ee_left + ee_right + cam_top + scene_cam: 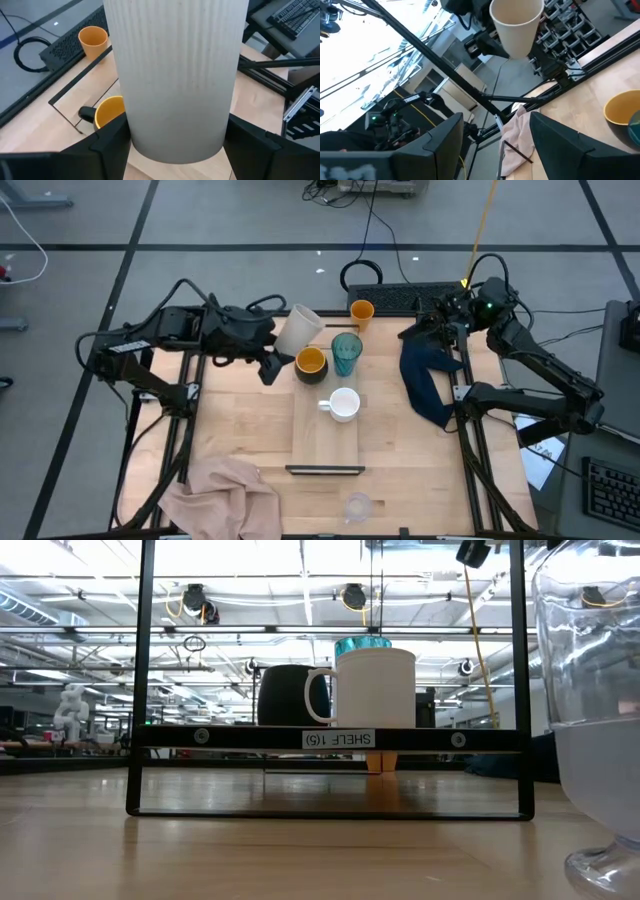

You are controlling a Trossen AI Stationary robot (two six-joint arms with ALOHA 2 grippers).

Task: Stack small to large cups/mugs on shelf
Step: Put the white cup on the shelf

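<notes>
My left gripper (277,348) holds the beige cup (299,329) in the air above the shelf's far left corner. On the shelf (325,442), a pale board, stand the dark mug with the orange inside (311,363), the teal tumbler (347,352) and the white handled mug (343,404). The small orange cup (362,311) stands on the table behind the shelf. Near the table's front edge is the tiny clear glass (357,506). My right gripper (495,150) waits open at the far right, above a dark blue cloth (425,375). My left gripper pinches the beige cup's side wall near its base (137,132) between its two fingers (107,145). The fingers come from the table's left, slanting down. The cup is lifted clear and tilted, its open rim (516,11) toward the far right.
A pink cloth (225,492) lies crumpled at the near left corner. Dark frame posts run along both sides of the table. A black perforated box and cables lie behind the far edge. The shelf's near rail (338,739) carries a label.
</notes>
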